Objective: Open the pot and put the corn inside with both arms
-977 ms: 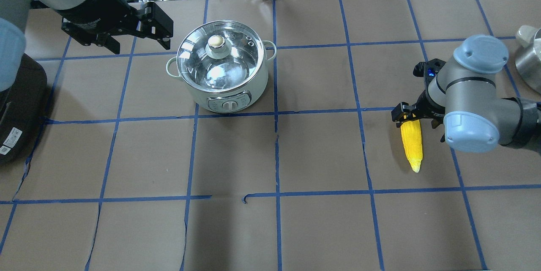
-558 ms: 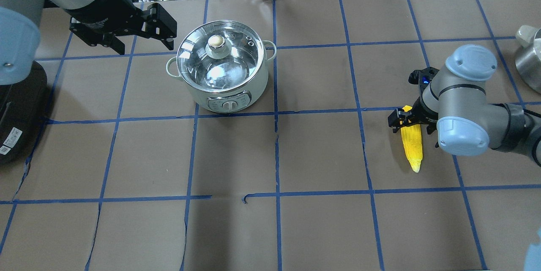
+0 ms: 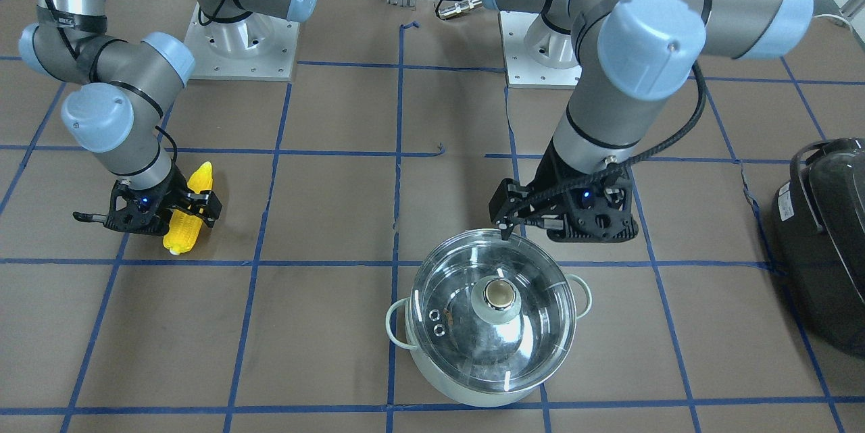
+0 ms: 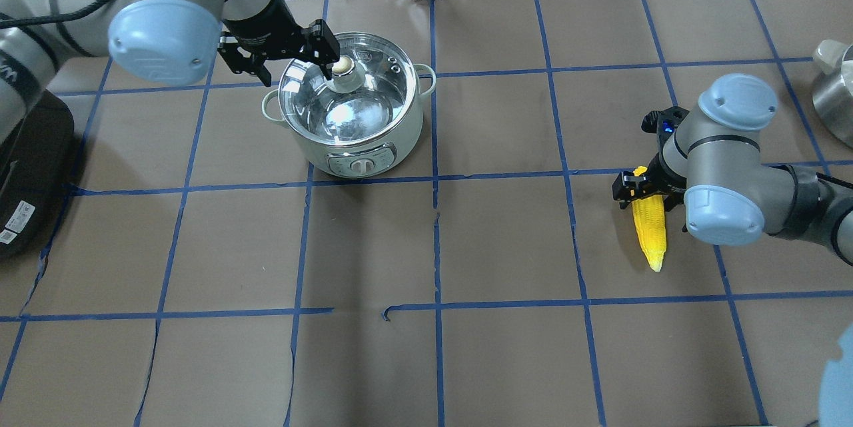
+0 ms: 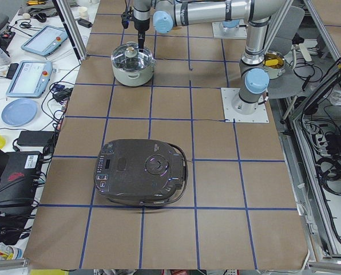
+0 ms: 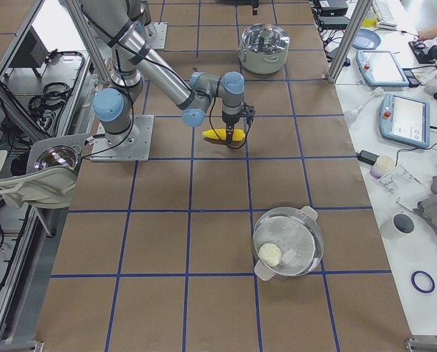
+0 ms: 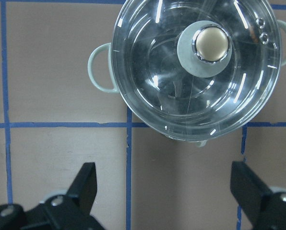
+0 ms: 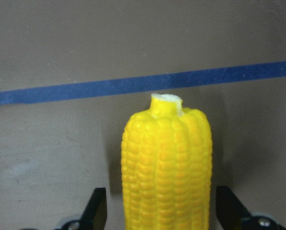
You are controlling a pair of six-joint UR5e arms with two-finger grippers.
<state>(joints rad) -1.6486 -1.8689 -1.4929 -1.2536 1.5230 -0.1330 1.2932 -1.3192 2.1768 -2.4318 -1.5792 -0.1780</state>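
While the brown counter (image 4: 506, 247) stretches wide beneath me, the pot (image 4: 373, 147) stands toward 11 o'clock from its middle in the overhead view, with the glass lid (image 4: 363, 104) seated on it. My left claw (image 7: 164, 184) hangs above the lid's 10 o'clock edge, jaws spread wide, gripping nothing. Out at 3 o'clock the corn (image 4: 650, 230) lies flat, its tapered tip toward 6 o'clock. My right claw (image 8: 163, 211) straddles its thick end, parted, a gap showing on each side of the cob. Smallest, the lid's knob (image 4: 342, 66) appears just beside one left finger (image 4: 327, 48).
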